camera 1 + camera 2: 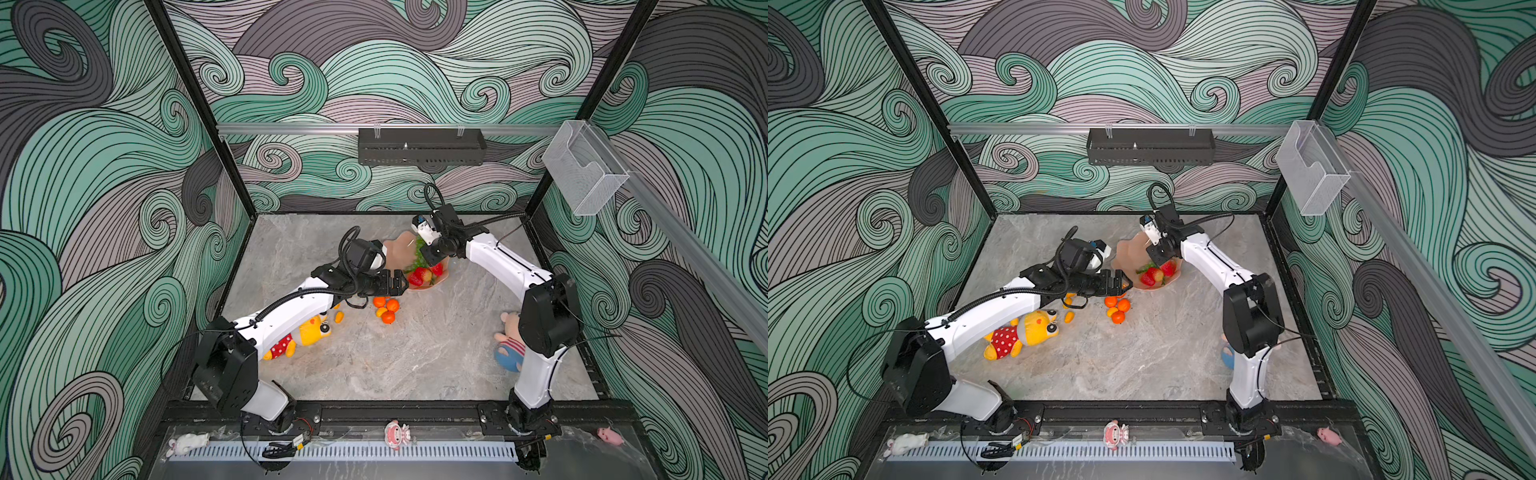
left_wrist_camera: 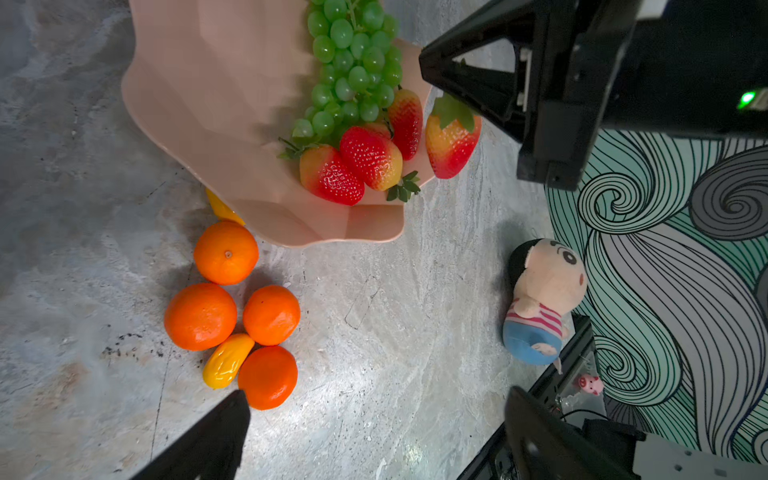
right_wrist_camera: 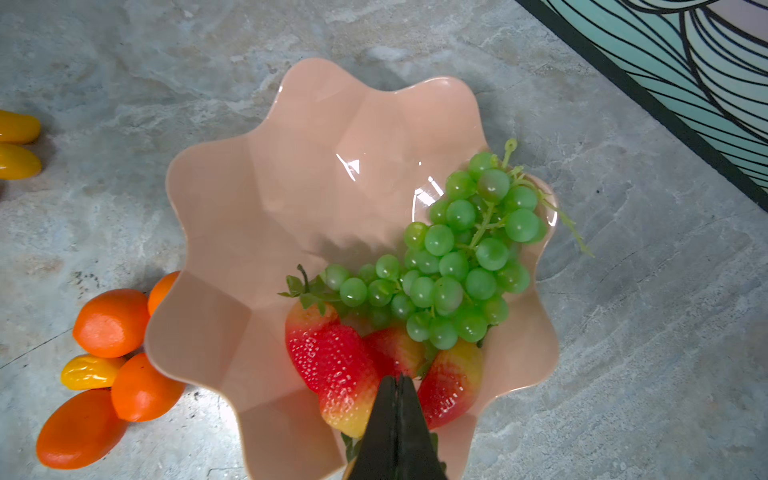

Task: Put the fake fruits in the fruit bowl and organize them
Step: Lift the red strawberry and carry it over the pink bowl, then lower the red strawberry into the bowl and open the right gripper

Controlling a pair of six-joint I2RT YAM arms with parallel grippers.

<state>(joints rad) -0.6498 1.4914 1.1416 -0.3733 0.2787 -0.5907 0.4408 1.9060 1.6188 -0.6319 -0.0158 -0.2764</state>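
Partly done: the grape bunch (image 3: 457,257) and the strawberries (image 3: 328,357) lie in the bowl (image 1: 397,249); in a top view the grapes are toward 12 o'clock and the strawberries toward 6. Four tangerines (image 2: 199,316) and the kumquats (image 2: 228,359) sit on the table (image 1: 415,353) near the bowl's 7 o'clock. The right gripper (image 3: 395,380), pinched closed and apparently empty, hovers above the bowl. The left gripper (image 2: 378,392) gapes empty near the tangerines.

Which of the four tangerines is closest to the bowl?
The tangerine with its stem dimple showing, tucked at the fruit bowl rim; the other three cluster farther out around a kumquat.
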